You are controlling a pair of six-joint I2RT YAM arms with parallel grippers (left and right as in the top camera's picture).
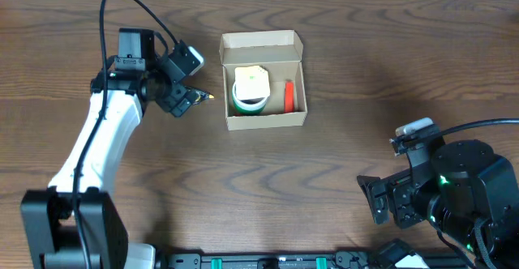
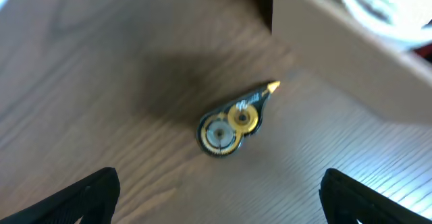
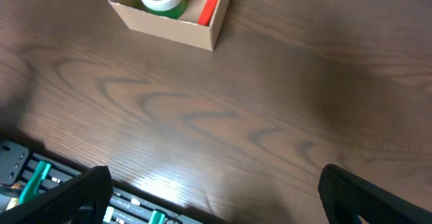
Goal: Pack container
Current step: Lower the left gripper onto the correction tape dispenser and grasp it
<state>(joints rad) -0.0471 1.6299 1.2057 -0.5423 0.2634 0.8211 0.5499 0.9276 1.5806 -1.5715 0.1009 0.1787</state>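
A: Where does the box (image 1: 265, 121) stand, and what's in it?

B: Toward the far middle of the tabletop (image 1: 268, 188), flap up at the back; a green-and-white roll (image 1: 251, 91) sits in its left part, a slim red piece (image 1: 289, 96) by its right wall.

A: So which step is this?

B: Fetching the next item, I'd judge; a dispenser (image 2: 233, 121) lies on the wood just left of the box, not yet gripped; the left pincer (image 2: 216, 207) hangs over it, spread wide, nothing between its fingers.

A: And the next move?

B: Probably lower, close on the dispenser's body, lift it over the near wall; room looks tight beside the roll.

A: The other arm?

B: The right pincer (image 1: 373, 202) is well apart, spread too, empty.
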